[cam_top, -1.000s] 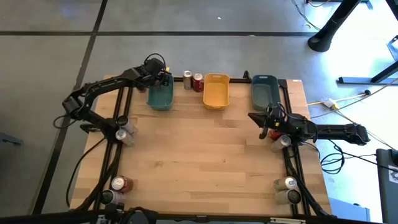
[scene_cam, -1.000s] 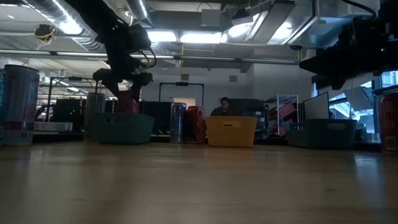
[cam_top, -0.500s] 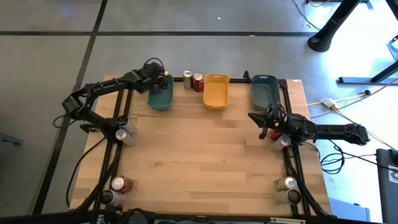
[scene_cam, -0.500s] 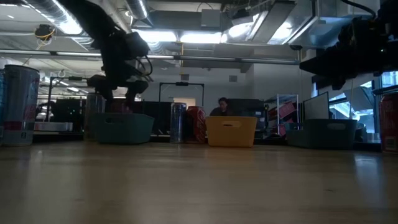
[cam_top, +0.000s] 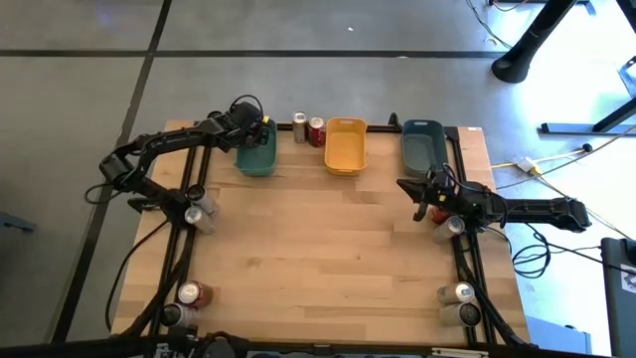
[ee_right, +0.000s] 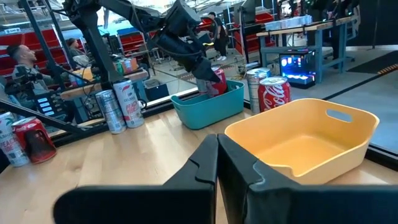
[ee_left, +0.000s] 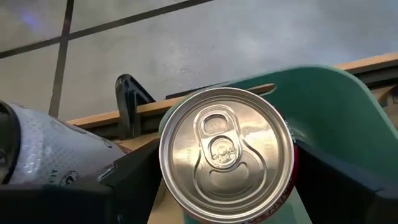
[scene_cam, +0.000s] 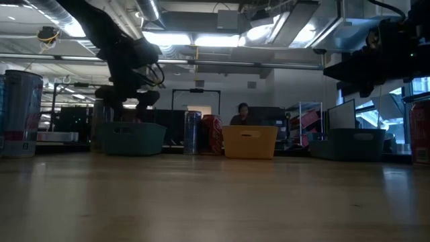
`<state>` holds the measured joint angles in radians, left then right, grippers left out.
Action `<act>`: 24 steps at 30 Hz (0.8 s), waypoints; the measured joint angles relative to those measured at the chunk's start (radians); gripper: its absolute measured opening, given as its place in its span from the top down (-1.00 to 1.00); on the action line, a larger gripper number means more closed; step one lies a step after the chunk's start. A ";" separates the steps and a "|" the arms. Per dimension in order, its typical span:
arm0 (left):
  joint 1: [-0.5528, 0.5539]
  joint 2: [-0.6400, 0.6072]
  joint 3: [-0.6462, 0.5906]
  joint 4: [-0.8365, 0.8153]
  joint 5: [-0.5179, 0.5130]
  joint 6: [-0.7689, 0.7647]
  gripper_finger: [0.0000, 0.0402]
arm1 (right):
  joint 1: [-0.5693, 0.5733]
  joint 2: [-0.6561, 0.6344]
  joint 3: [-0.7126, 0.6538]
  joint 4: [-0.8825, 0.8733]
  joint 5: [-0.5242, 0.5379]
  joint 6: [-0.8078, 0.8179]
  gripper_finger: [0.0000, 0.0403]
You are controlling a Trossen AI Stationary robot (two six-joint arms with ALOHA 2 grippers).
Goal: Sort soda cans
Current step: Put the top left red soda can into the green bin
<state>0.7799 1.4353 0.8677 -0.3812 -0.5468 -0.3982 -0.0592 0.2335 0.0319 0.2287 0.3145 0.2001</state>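
Right wrist view, red can [ee_right: 274, 93], Coca-Cola script

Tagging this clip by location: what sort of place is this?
Likely a robotics lab or workshop: exposed ceiling ducts, red shelving and workbenches with electronics beyond the table.

Wooden table [cam_top: 328, 249]. Along its far edge: teal tray [cam_top: 257, 155], two cans [cam_top: 308, 130], yellow tray [cam_top: 345, 145], grey-blue tray [cam_top: 421, 146]. Further cans stand at the left edge [cam_top: 200, 213], right edge [cam_top: 453, 225], near-left corner [cam_top: 185, 299] and near-right corner [cam_top: 462, 301].
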 joint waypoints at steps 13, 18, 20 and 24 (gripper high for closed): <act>0.007 -0.002 0.002 0.013 -0.006 0.016 -0.66 | 0.000 0.000 0.000 -0.015 0.004 0.003 0.95; 0.005 -0.009 0.004 0.002 0.005 0.014 -0.66 | 0.000 0.000 0.000 -0.014 0.004 0.004 0.95; 0.001 -0.023 0.016 -0.024 0.011 0.027 -0.66 | 0.000 0.000 0.000 -0.014 0.004 0.004 0.95; -0.009 -0.067 0.066 -0.069 0.013 0.048 -0.66 | 0.000 0.000 0.000 -0.013 0.003 0.005 0.95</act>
<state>0.7710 1.3680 0.9335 -0.4505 -0.5343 -0.3504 -0.0591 0.2337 0.0319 0.2153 0.3180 0.2047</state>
